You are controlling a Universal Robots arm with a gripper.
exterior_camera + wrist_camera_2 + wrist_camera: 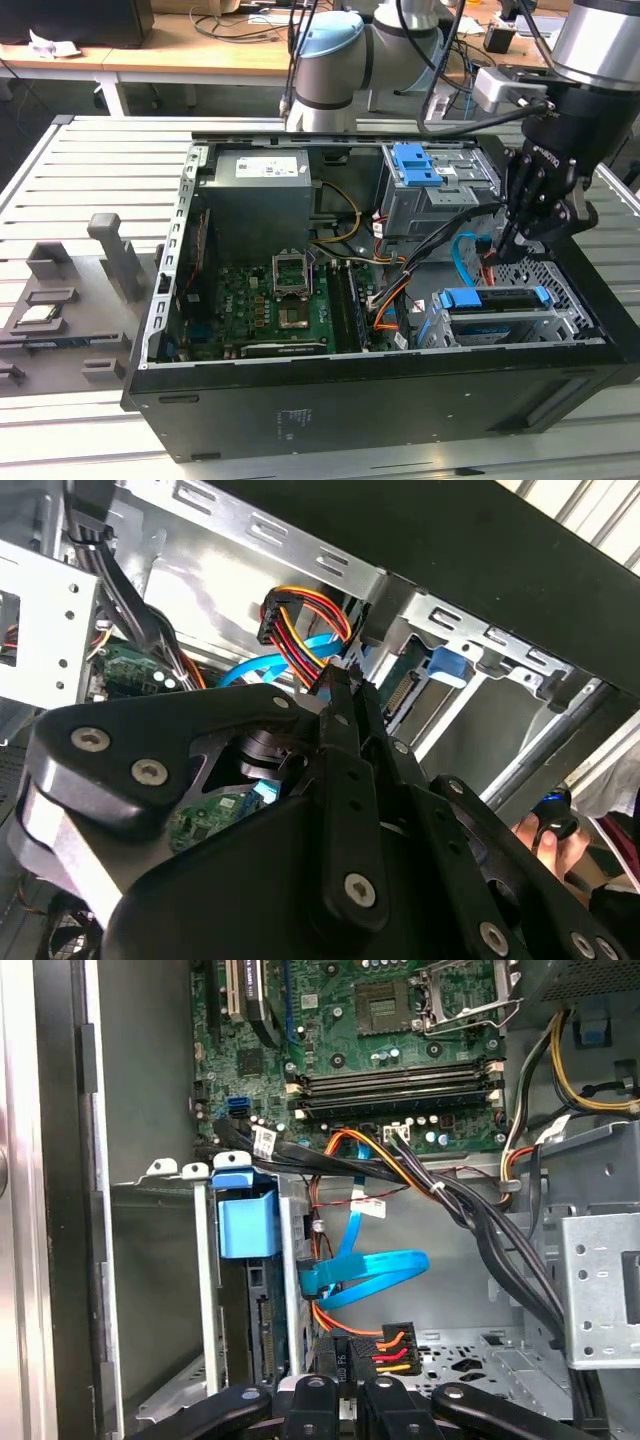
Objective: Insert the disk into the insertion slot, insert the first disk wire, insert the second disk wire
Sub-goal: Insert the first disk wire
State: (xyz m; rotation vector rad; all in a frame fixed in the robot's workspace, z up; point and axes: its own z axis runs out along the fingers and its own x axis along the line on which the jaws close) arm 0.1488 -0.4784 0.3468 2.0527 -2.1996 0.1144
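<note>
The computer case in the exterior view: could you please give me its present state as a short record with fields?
disk: seated in the insertion slot, blue carrier showing
gripper: inside the computer case, beside the slot
jaws: shut on the plug of the first disk wire
first disk wire: orange, red, yellow and black leads, plug close to the disk's end
second disk wire: light-blue loop, not held

Blue-framed disk [495,298] seated in insertion slot [566,320]; light-blue second disk wire [375,1272] looped beside; first disk wire [388,1344] gripped.
</note>
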